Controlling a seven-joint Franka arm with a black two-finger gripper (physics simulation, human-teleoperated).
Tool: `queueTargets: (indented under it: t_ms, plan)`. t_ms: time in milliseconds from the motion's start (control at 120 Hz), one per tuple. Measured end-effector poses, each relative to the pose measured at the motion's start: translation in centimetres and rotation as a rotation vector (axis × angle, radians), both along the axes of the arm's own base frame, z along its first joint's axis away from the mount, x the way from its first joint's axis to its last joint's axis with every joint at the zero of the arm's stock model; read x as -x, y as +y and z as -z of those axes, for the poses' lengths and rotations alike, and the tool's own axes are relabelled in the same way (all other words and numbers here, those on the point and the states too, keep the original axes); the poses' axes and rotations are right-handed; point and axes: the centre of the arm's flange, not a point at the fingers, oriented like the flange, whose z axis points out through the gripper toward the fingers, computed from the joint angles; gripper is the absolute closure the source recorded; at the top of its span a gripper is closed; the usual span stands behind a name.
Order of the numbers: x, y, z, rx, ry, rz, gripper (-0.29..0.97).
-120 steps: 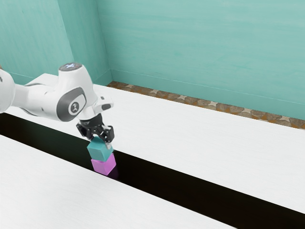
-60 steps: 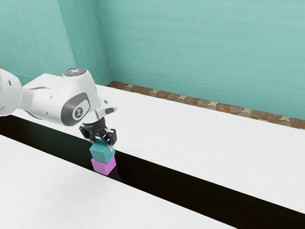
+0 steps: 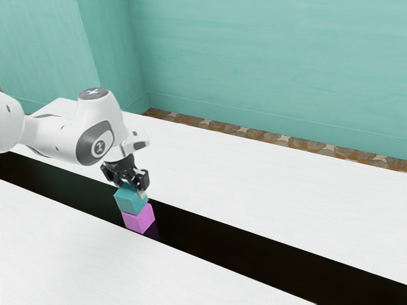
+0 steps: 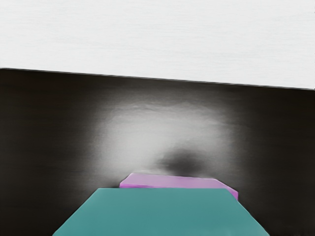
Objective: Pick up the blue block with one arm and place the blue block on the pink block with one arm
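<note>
The blue block [image 3: 130, 201] is a teal cube sitting right on top of the pink block [image 3: 138, 221], a little toward the exterior view's left of it. Both stand in the dark strip [image 3: 254, 251] between the two white table surfaces. My gripper [image 3: 130, 182] comes down onto the blue block from above, with a black finger on each side of its upper part, shut on it. In the wrist view the blue block [image 4: 162, 214] lies just under my hand, and an edge of the pink block [image 4: 177, 182] peeks out beyond it.
White tabletop [image 3: 267, 171] stretches behind the dark strip, and another white surface [image 3: 76, 260] lies in front of it. A teal wall [image 3: 267, 57] and a pebbled floor border [image 3: 286, 138] run along the back.
My hand with the blue block has shifted slightly toward the exterior view's left, and the arm's elbow has dropped back. The blue block stays on the pink block, which has not moved.
</note>
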Motion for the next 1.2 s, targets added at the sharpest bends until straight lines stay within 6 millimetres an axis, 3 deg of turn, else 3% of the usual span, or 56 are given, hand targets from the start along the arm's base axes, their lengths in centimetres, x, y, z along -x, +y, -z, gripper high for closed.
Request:
queueTargets:
  t_ms: [567, 783, 925, 983, 1025, 1075, 1117, 1200]
  plan:
    - [0.0, -0.1, 0.3, 0.019, 0.005, 0.062, 0.3]
    - [0.0, -0.5, 0.3, 0.027, 0.006, 0.081, 0.12]
    - [0.0, -0.5, -1.5, 0.037, -0.021, 0.09, 0.07]
    - [-1.5, 0.3, -4.9, 0.037, -0.074, 0.081, 0.06]
    - [-4.2, 1.3, -11.6, 0.031, -0.16, 0.072, 0.05]
    - [-5.7, 2.8, -19.3, 0.03, -0.232, 0.054, 0.05]
    - [-5.1, 4.0, -24.6, 0.038, -0.261, 0.04, 0.04]
    - [-1.9, 6.5, -34.3, 0.047, -0.305, 0.012, 0.03]
